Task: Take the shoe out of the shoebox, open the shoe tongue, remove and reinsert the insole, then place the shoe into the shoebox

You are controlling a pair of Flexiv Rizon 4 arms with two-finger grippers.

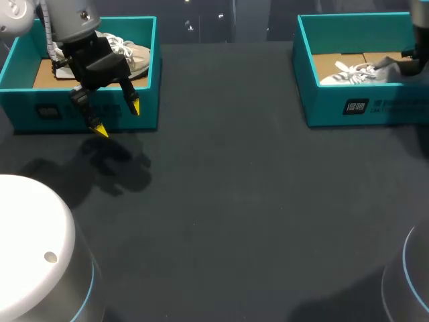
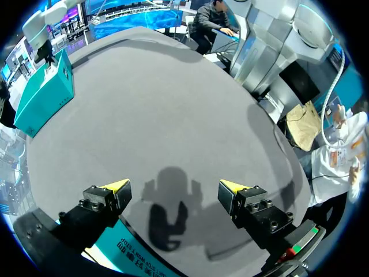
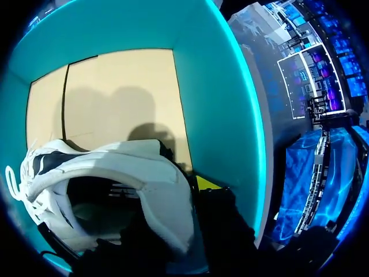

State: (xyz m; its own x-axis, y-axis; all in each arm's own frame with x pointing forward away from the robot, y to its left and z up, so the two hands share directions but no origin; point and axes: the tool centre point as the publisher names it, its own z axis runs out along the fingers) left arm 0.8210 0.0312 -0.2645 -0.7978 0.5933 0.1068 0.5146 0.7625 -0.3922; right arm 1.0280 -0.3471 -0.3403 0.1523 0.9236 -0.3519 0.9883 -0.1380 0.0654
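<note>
On the dark tabletop (image 1: 221,201): right shoebox (image 1: 322,111) holds a white shoe (image 1: 358,72); left shoebox (image 1: 20,100) holds a second shoe (image 1: 134,57). Step: taking the shoe out or placing it into the shoebox, not discernible which. Right jaws at the white shoe's heel, grip not discernible. Left jaws wide open, empty, before the left shoebox. Next, if placing, the right jaws leave the shoe in the box; if taking out, they lift it clear.

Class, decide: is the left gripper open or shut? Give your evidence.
Open. The left gripper has its yellow-tipped fingers spread wide apart, with only bare table showing between them.
</note>
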